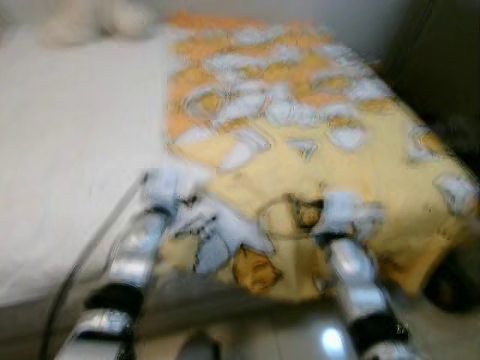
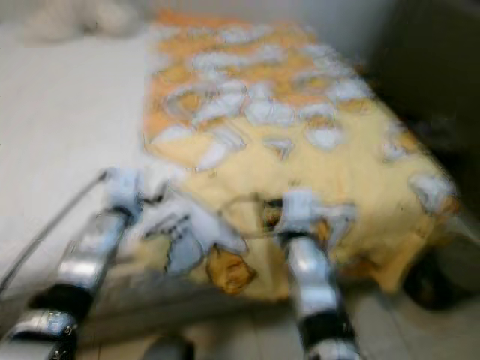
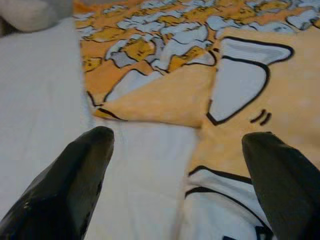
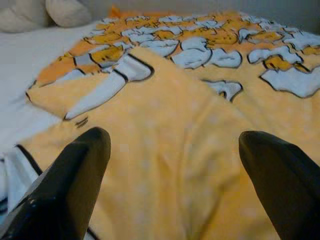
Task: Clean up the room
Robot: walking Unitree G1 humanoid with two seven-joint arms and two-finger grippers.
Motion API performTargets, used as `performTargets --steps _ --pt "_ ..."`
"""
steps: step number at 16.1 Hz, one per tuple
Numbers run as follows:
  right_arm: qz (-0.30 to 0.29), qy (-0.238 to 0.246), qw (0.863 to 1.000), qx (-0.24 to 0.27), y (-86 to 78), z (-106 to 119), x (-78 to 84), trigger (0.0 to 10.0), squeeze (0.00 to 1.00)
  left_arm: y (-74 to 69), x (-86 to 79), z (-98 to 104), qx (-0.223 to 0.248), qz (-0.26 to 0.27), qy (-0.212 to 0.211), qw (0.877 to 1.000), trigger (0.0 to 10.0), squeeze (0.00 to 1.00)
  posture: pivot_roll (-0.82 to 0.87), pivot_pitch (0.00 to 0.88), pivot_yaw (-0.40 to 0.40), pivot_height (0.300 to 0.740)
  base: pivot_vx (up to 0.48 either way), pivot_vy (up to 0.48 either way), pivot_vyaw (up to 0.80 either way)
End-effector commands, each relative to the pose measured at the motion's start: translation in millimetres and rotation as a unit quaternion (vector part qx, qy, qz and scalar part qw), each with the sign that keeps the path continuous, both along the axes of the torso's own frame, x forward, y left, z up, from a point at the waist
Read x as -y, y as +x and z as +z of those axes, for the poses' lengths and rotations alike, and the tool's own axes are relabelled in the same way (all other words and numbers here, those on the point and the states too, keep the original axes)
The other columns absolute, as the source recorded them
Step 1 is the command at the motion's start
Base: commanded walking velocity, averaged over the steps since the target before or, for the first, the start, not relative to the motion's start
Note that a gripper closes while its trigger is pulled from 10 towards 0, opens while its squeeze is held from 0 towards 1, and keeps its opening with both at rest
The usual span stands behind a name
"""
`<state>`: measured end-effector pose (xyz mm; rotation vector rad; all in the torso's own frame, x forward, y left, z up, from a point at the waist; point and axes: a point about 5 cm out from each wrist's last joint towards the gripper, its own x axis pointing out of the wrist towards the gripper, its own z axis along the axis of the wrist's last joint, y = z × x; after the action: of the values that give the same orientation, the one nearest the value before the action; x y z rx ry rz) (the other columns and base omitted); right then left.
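Note:
A yellow and orange blanket [image 1: 300,135] with white cartoon figures lies spread over the right half of a bed with a white sheet [image 1: 67,150]. Its near edge hangs over the foot of the bed. My left gripper [image 3: 177,145] is open just above the blanket's left edge, where the sheet meets the print. My right gripper [image 4: 172,145] is open over the yellow cloth near the foot of the bed. Both silver arms [image 1: 135,262] reach forward from below. The head views are blurred.
Pale pillows or soft toys [image 1: 90,19] lie at the head of the bed. A dark piece of furniture [image 1: 442,60] stands to the right of the bed. A dark object [image 1: 450,289] sits on the floor by the blanket's right corner. Pale floor [image 1: 300,330] shows below.

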<state>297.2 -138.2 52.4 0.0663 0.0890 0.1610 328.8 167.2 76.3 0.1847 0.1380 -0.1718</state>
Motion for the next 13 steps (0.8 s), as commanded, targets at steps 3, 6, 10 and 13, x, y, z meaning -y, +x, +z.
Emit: performTargets --steps 3,6,10,13 --pt "-0.016 -0.008 1.0 -0.013 -13.9 -9.0 18.0 10.0 0.0 -2.0 -1.2 -12.0 -0.036 -0.014 -0.014 0.999 10.0 0.0 0.0 0.0 -0.033 0.74 0.0 0.0 0.0" --pt "-0.013 -0.021 0.999 -0.029 -21.8 -14.9 21.8 10.0 0.0 -9.2 2.2 -22.1 -0.075 -0.119 -0.007 0.99 10.0 0.0 -0.01 0.0 -0.039 0.74 0.0 0.0 -0.2" --pt "-0.016 -0.017 0.999 -0.023 -26.9 -12.1 25.8 10.0 0.0 3.6 -19.1 -23.0 -0.09 -0.029 0.062 0.994 10.0 0.0 -0.03 0.0 -0.052 0.74 0.0 0.0 -0.16" --pt "0.01 -0.021 0.999 -0.024 -42.9 -10.9 22.7 10.0 0.0 11.2 -41.2 -12.6 -0.063 0.072 0.059 0.994 10.0 0.0 -0.06 0.023 -0.062 0.74 0.0 0.0 0.0"
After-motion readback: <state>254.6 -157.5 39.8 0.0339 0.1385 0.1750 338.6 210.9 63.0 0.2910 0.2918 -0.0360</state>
